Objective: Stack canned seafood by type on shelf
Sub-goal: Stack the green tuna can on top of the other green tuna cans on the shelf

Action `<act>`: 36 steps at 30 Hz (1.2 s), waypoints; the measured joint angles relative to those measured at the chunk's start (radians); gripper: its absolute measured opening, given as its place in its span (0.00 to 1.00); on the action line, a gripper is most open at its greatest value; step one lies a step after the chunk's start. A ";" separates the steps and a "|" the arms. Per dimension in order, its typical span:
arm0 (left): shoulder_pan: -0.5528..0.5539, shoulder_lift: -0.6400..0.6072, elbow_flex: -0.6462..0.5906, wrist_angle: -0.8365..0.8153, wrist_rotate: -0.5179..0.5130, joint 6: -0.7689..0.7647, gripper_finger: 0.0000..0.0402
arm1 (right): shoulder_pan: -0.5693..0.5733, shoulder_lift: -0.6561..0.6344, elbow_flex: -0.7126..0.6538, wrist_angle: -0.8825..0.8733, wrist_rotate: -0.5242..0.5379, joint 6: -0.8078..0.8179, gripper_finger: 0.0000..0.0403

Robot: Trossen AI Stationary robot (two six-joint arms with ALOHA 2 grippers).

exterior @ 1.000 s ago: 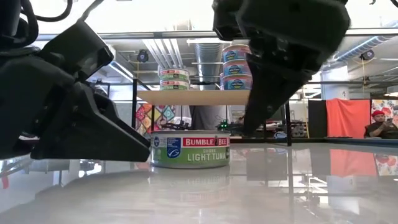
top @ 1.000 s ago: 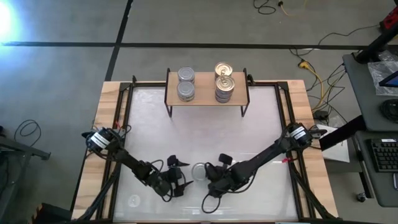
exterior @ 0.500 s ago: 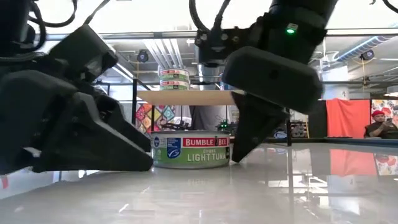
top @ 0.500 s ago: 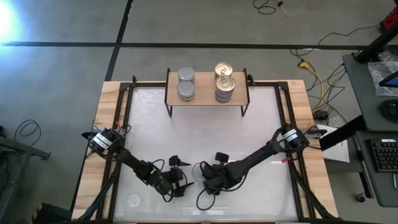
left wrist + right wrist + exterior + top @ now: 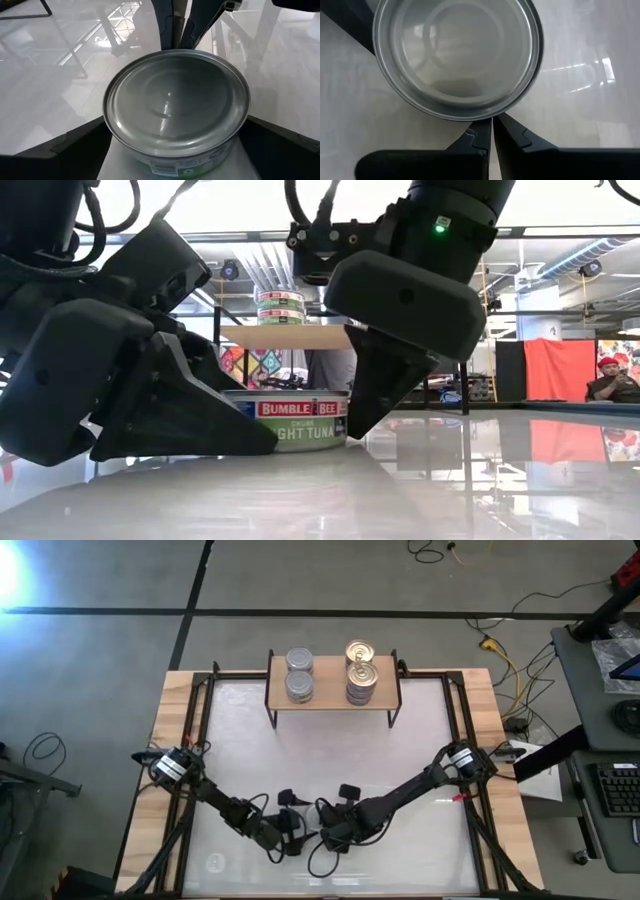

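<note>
One silver-topped tuna tin (image 5: 175,100) stands flat on the white table near its near edge, its label (image 5: 290,420) showing in the low view. My left gripper (image 5: 292,823) is open, with one finger on each side of the tin. My right gripper (image 5: 491,131) is shut and stands at the tin's right side. On the shelf (image 5: 330,692) at the far edge stand silver-topped tins (image 5: 298,675) on the left and gold-topped tins (image 5: 360,668) on the right. My right gripper meets the tin's rim on its right side (image 5: 485,118) with its shut fingertips (image 5: 176,30), slanting down from the table's right. The tin rests flat on the table. My left gripper's fingers (image 5: 80,145) flank the tin's base; I cannot tell whether they touch it.
The shelf's black legs (image 5: 391,718) stand on the far part of the table. The table's wooden border (image 5: 165,740) and black frame rails run along both sides. A person (image 5: 610,385) shows in the room beyond the table.
My right gripper came down to the table and moved toward the left, its shut fingers pushing the tin. The tin slid left along the table and now stands between my left gripper's open fingers. My left gripper edged toward the tin.
</note>
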 joint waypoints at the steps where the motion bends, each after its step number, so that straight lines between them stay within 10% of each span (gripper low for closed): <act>1: 0.000 0.000 -0.001 0.004 0.002 0.001 1.00 | 0.000 0.000 0.000 0.003 -0.003 -0.004 0.03; 27: 0.024 0.035 -0.005 0.166 0.076 -0.056 0.96 | 0.002 -0.003 0.018 -0.025 -0.048 0.006 0.03; 36: 0.013 -0.114 -0.085 0.133 0.083 -0.046 0.89 | 0.030 -0.026 0.166 -0.320 0.055 0.026 0.03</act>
